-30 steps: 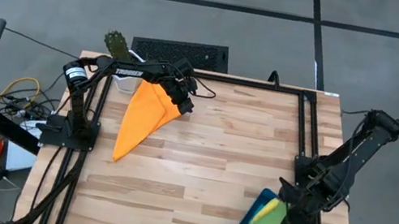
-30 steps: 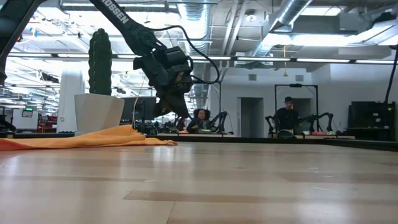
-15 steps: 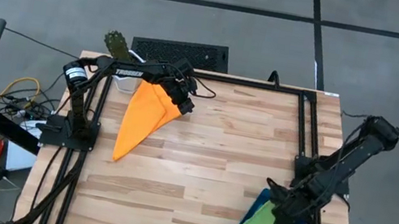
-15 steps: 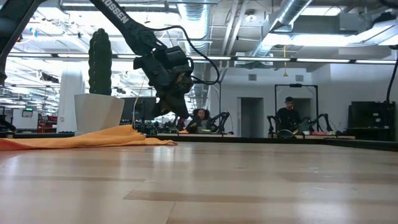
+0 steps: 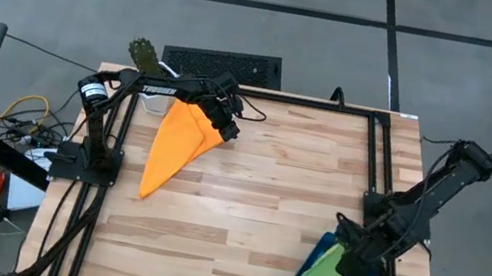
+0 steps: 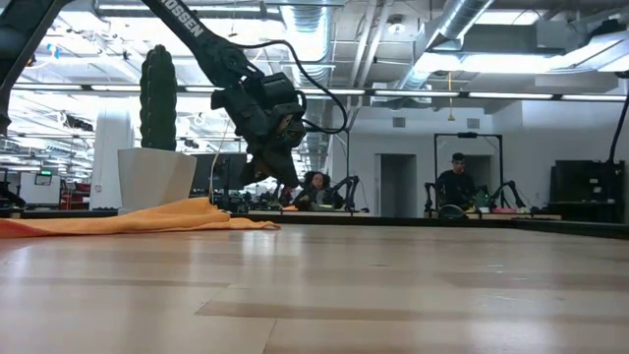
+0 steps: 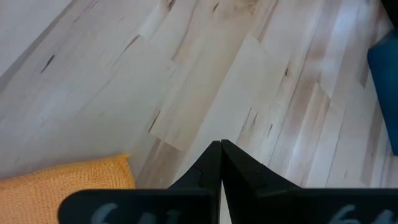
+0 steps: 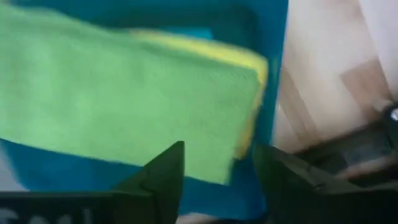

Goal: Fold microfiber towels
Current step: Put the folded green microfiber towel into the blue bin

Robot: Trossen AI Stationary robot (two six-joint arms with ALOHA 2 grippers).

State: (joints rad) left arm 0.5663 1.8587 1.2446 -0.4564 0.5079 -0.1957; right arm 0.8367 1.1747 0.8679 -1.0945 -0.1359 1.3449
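Note:
An orange towel (image 5: 173,146), folded to a long triangle, lies flat at the table's far left; it also shows in the low view (image 6: 147,218) and the left wrist view (image 7: 62,186). My left gripper (image 5: 228,127) hangs shut well above the table by the towel's far right corner, touching nothing (image 7: 221,149). At the near right corner a green towel (image 8: 124,93) lies on a yellow towel (image 8: 252,65) in the teal tray (image 5: 304,270). My right gripper (image 8: 217,165) stands open over the green towel's edge (image 5: 348,266).
Black frame rails (image 5: 376,151) run along the table's right and far sides. A black slatted box (image 5: 222,63) and a cactus in a pot (image 5: 142,52) stand beyond the far edge. Bare wood lies across the table's middle (image 5: 267,193). People sit far behind (image 6: 454,182).
My right gripper has shifted a little toward the table's left over the tray. The green towel now lies further over the yellow one, less of which shows than a second ago.

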